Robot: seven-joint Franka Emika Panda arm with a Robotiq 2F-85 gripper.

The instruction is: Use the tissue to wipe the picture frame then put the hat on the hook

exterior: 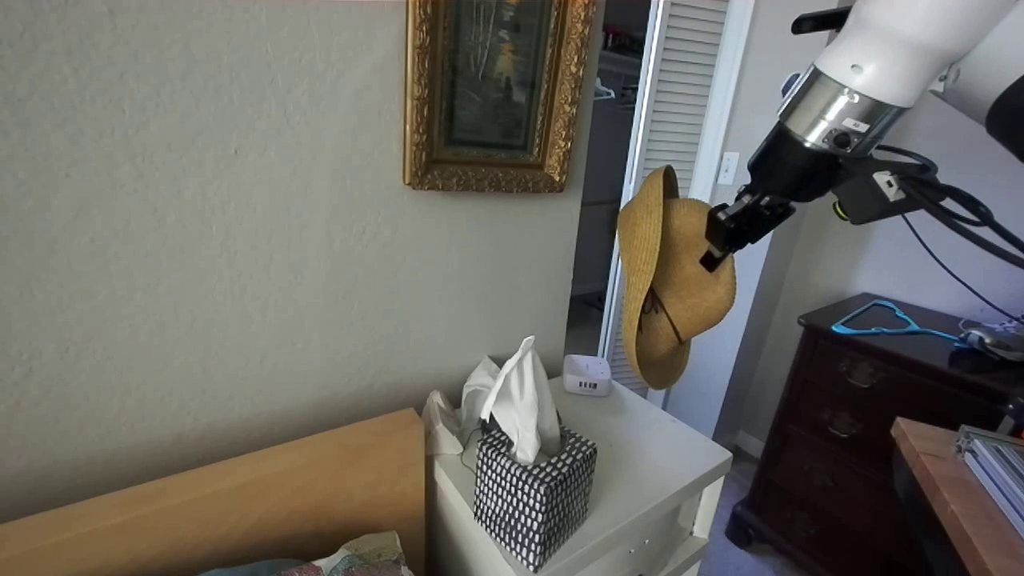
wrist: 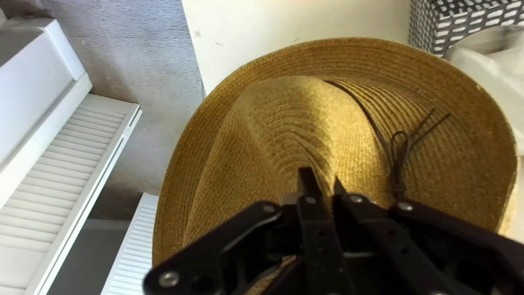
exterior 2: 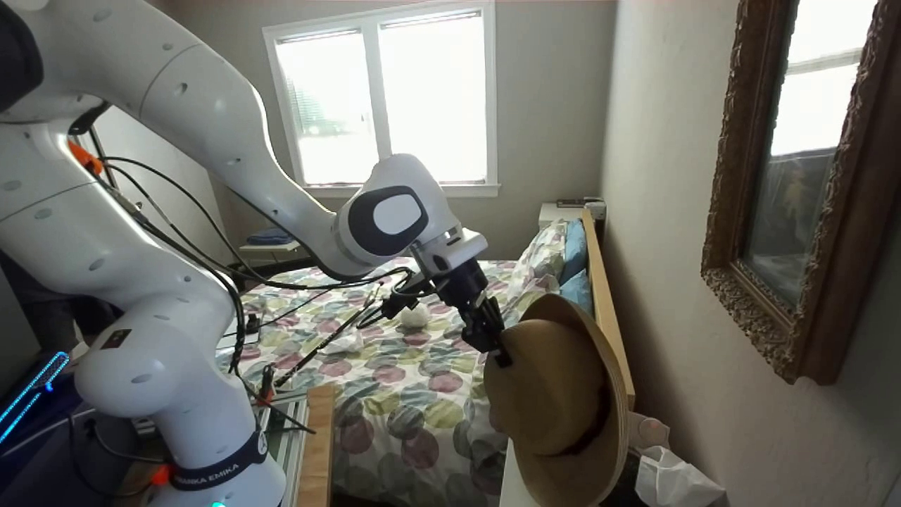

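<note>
Pincer (wrist: 321,180): black; jaws drawn nearly together, a woven fold pinched between the tips.
Hat (exterior: 676,276): tan, wide-brimmed; gripped by its crown, tilted, brim on the side away from the pincer; appears to hang free.
Cord (wrist: 398,168): thin, dark, knotted at the crown, near the pincer's tips.
Nightstand (exterior: 648,448): white, lower than the pincer.
Tissue box (exterior: 536,500): black-and-white, on the nightstand, below the pincer and well apart from it.
Tissue (exterior: 520,400): white, rising from the box; whether any sheet in view is a used one cannot be told.
Picture frame (exterior: 492,176): carved, gold, on the wall (exterior: 240,200), well apart from the pincer; wiping presumably done, the hat being in hand, but no trace confirms it.
Hook: not made out in any view; hanging the hat is judged the step in hand and the last one left.
</note>
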